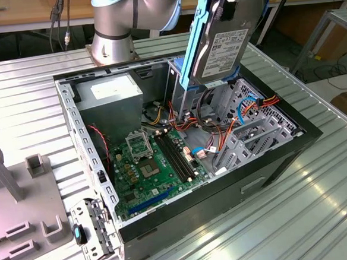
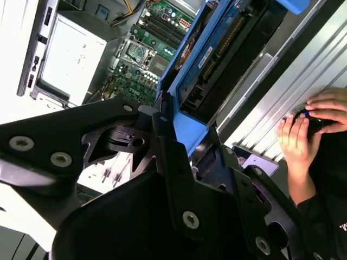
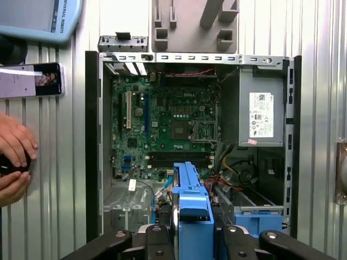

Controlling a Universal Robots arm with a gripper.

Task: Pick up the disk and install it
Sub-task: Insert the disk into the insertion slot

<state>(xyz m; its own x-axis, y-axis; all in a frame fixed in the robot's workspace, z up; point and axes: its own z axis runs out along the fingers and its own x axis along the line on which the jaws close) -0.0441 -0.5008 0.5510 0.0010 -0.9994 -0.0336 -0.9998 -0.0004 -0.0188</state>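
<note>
1. Pincer [image 3: 192, 234] is clamped on the disk [image 1: 222, 40], gripping it by its flat faces. The disk hangs near-upright, label showing, above the case [image 1: 308, 133] and clear of it.
2. Step in hand, as I read it: carry the disk to the drive cage [image 3: 257, 222] at one corner of the case. It isn't seated in anything yet.
3. The disk sits tilted over the case in the exterior view. Square the rails to the cage guides before any part drops below the case rim.
4. The cables [image 1: 261, 103], an orange and blue bundle, lie inside the case right under the disk. That's a snag risk, so go slow and straight with no sideways sweep.
5. The slot mouth is mostly hidden behind the disk. It's probably the blue-topped bay, but I can't confirm.
6. A person's hands [image 3: 13, 162] rest on the counter [image 1: 321, 203] just outside the case. Keep the arm's motion within the case outline.
</note>
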